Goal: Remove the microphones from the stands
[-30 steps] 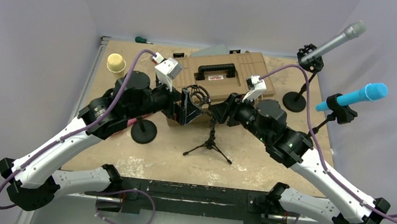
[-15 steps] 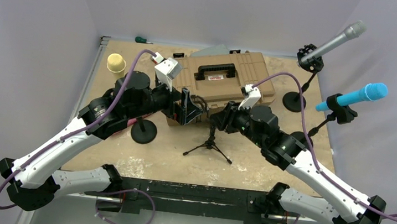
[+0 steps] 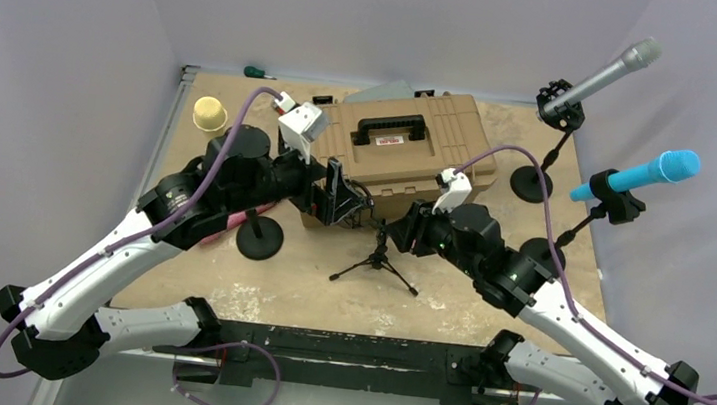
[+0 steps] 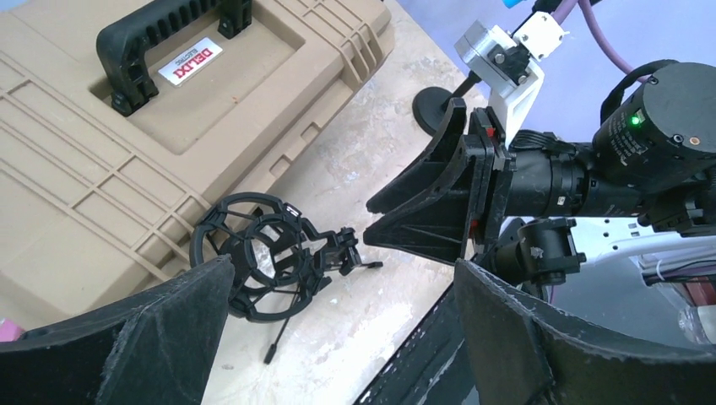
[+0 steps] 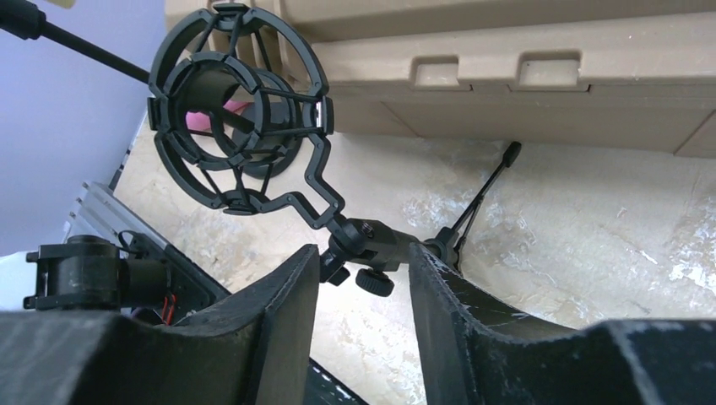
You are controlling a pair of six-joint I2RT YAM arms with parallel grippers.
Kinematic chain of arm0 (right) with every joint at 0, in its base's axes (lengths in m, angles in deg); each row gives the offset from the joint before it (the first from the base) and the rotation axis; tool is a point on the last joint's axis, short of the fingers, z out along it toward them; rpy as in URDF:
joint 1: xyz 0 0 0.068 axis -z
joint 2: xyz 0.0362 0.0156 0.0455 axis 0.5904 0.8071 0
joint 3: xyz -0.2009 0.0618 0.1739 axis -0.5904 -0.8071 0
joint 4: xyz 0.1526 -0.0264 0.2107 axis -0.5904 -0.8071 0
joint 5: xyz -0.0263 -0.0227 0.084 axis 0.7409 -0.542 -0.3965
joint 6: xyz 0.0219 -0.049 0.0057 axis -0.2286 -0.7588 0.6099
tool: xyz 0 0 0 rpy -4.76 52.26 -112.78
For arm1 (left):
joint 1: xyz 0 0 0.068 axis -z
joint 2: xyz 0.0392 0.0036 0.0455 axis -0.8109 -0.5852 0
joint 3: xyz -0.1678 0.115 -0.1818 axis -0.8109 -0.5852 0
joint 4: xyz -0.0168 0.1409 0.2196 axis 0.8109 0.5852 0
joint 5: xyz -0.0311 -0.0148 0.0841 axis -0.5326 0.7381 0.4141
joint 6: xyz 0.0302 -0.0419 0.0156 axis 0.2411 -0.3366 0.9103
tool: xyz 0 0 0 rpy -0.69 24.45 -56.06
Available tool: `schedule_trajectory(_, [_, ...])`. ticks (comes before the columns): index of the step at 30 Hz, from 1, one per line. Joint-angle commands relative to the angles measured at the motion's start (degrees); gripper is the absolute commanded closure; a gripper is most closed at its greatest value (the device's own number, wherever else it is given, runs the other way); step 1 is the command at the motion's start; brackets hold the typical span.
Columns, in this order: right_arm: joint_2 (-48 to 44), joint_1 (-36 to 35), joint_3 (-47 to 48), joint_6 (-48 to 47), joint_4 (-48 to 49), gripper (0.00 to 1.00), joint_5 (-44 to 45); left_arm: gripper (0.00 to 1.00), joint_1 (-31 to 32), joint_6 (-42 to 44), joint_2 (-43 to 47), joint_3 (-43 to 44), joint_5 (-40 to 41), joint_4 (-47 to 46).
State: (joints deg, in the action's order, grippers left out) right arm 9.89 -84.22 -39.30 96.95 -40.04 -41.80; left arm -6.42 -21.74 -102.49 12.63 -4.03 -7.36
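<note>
Lilac walls box in a sandy, scuffed surface [image 3: 305, 287]. Low over its middle, the right tool [image 5: 363, 251] has its fingers drawn in just short of the swivel joint [image 5: 371, 240] of the small tripod stand [image 3: 375, 263]. The gap between them is empty. Facing it, the left tool [image 4: 342, 261] is spread wide and holds nothing, with the stand's cradle [image 5: 160, 110] just beyond its fingertips.

That cradle is empty — nothing sits in its rings. So there looks to be nothing left to draw out here. The microphones plainly in view are elsewhere: a grey microphone [image 3: 604, 76] and a blue microphone [image 3: 651, 171], each clipped in a taller stand on the right, well apart from both tools. A pink object [image 3: 223, 230] pokes out under the left forearm, too hidden to name.

If one of the clipped pair is meant, the next move calls for reaching right and sliding the body out along its own axis — without tipping its stand.
</note>
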Motion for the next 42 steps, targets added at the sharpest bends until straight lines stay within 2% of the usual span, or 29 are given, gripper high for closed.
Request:
schedule_trajectory(1, [-0.90,0.04,2.34,-1.64,1.94,0.55,0.57,0.00,0.33,4.04,-1.03,8.41,0.39,4.26])
schedule_trajectory(5, [1.03,-0.03,2.74,-2.63,2.76,0.50,-0.73,0.00,0.31,7.27,-3.64,18.05,0.16,12.39])
schedule_trajectory(7, [1.94,0.03,3.56,-3.77,3.16,0.37,-0.65,0.00,0.32,8.93,-3.67,21.50,2.05,15.36])
schedule_trajectory(10, [2.88,-0.05,5.74,-5.43,4.07,0.32,-0.92,0.00,0.33,11.55,-2.11,23.86,8.53,18.53])
schedule_trajectory(14, [3.71,-0.30,10.46,-8.76,5.90,0.30,0.80,0.00,0.31,15.08,1.42,25.69,17.15,21.93])
schedule_trajectory(18, [7.32,-2.05,16.99,-12.20,8.69,0.30,1.69,0.00,0.31,17.57,5.30,25.57,27.42,23.84])
schedule_trajectory(22, [15.11,-11.57,23.80,-15.89,12.17,0.29,7.90,0.00,0.31,18.54,8.14,22.33,39.52,24.05])
schedule_trajectory(25, [21.21,-15.96,27.72,-17.41,15.48,0.28,9.53,0.00,0.07,19.61,8.94,19.05,50.10,21.74])
schedule_trajectory(28, [25.19,-17.55,28.50,-17.39,21.77,0.28,8.19,0.00,-2.05,21.50,9.18,16.70,55.01,16.80])
schedule_trajectory(29, [26.32,-17.94,28.71,-17.46,23.85,0.28,7.73,0.00,-3.85,21.92,9.21,15.94,54.46,14.92])
schedule_trajectory(32, [30.09,-19.79,30.47,-18.88,28.59,0.28,7.79,0.00,-13.03,19.20,7.98,15.13,43.70,12.67])
schedule_trajectory(34, [32.16,-21.07,31.27,-20.43,31.91,0.28,8.82,0.00,-16.57,17.85,6.30,15.55,38.84,12.52])
schedule_trajectory(37, [35.93,-22.25,33.04,-22.37,35.94,0.28,9.78,0.04,-17.06,18.84,5.56,13.92,33.81,9.32])
schedule_trajectory(42, [39.92,-24.68,34.18,-25.86,42.62,0.28,11.96,0.14,-17.02,19.05,6.69,11.73,32.71,6.27])
